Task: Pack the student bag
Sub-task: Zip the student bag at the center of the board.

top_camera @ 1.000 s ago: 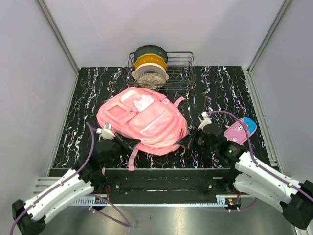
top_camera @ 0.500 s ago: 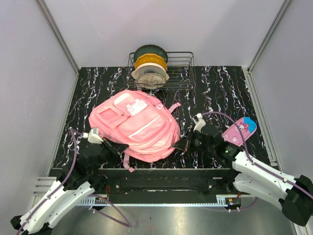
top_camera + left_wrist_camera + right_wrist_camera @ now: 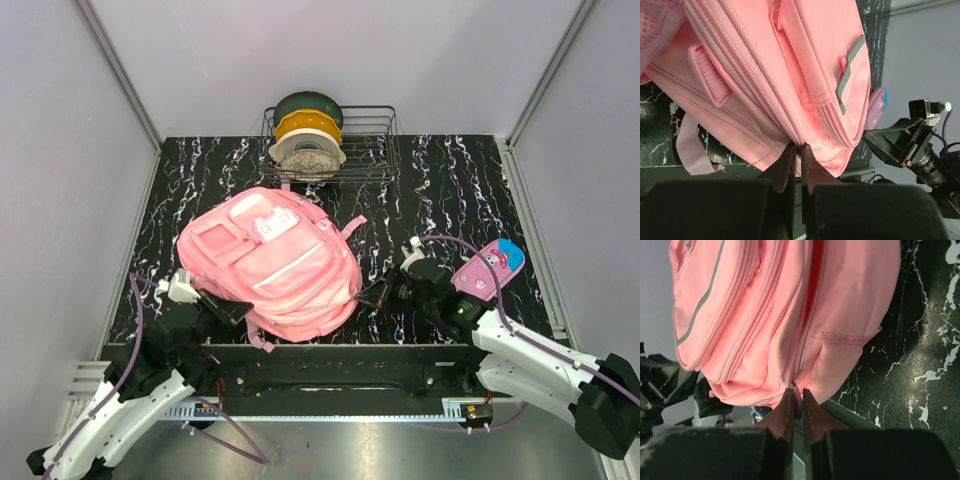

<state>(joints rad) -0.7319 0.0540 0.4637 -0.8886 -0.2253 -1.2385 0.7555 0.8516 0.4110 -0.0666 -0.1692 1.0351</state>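
The left gripper point(image 3: 240, 311) is closed on pink fabric at the near edge of the backpack point(image 3: 270, 262), which lies between both grippers. The right gripper point(image 3: 370, 295) pinches its zip seam; a pencil case point(image 3: 488, 270) sits just right of that arm.

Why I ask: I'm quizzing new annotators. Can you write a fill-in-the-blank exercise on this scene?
1. The student bag is coloured ____.
2. The left gripper and the right gripper are each ____ on the bag's edge.
3. The pencil case lies on the table to the robot's ____ of the bag.

Missing words: pink; shut; right.
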